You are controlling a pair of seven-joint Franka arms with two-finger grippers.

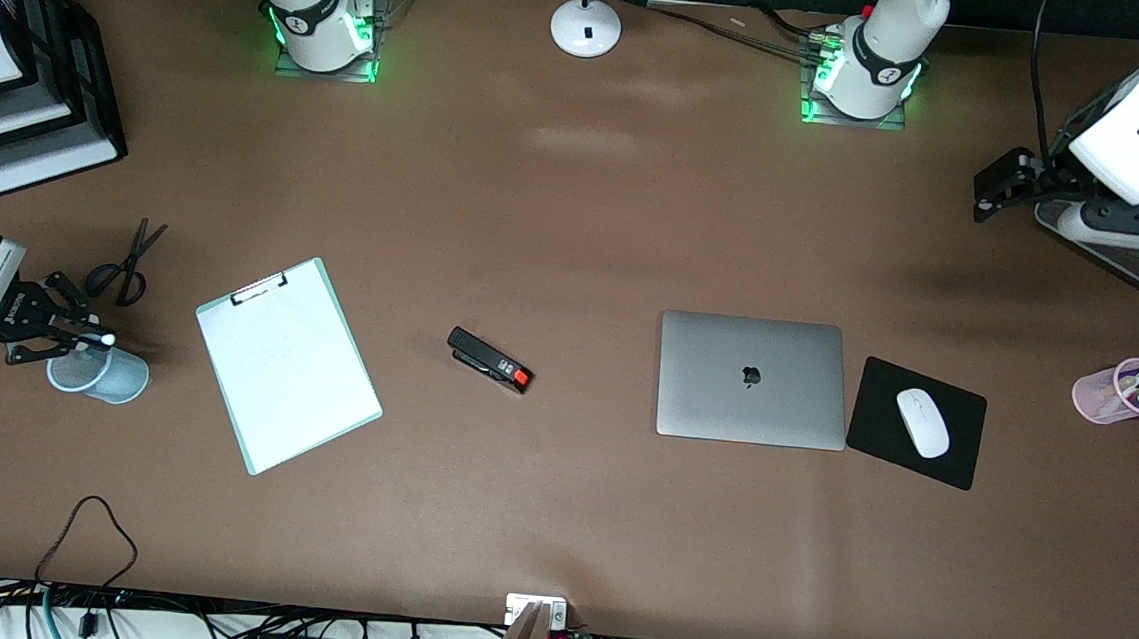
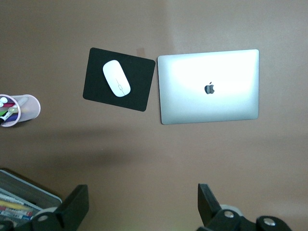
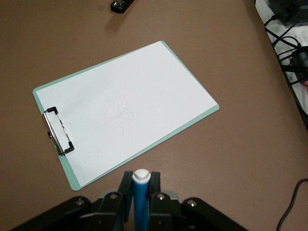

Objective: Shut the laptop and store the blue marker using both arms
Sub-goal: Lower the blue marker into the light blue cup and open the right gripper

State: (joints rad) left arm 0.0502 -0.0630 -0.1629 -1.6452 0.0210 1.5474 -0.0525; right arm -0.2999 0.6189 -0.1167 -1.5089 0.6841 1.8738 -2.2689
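The laptop (image 1: 752,379) lies closed on the table, lid up with the dark apple logo showing; it also shows in the left wrist view (image 2: 208,86). My right gripper (image 1: 87,338) is shut on the blue marker (image 3: 141,199), white end (image 1: 107,337) forward, right over a light-blue cup (image 1: 101,374) at the right arm's end of the table. In the right wrist view the right gripper (image 3: 141,182) clamps the marker between both fingers. My left gripper (image 1: 987,198) is open and empty, up over the table at the left arm's end; its jaws stand wide apart in the left wrist view (image 2: 142,202).
A clipboard (image 1: 288,364) with white paper, a black stapler (image 1: 490,359) and scissors (image 1: 124,263) lie toward the right arm's end. A black mouse pad (image 1: 956,457) with a white mouse (image 1: 922,422) sits beside the laptop. A pink pen cup (image 1: 1121,393) and wire tray (image 1: 1135,261) stand near the left arm.
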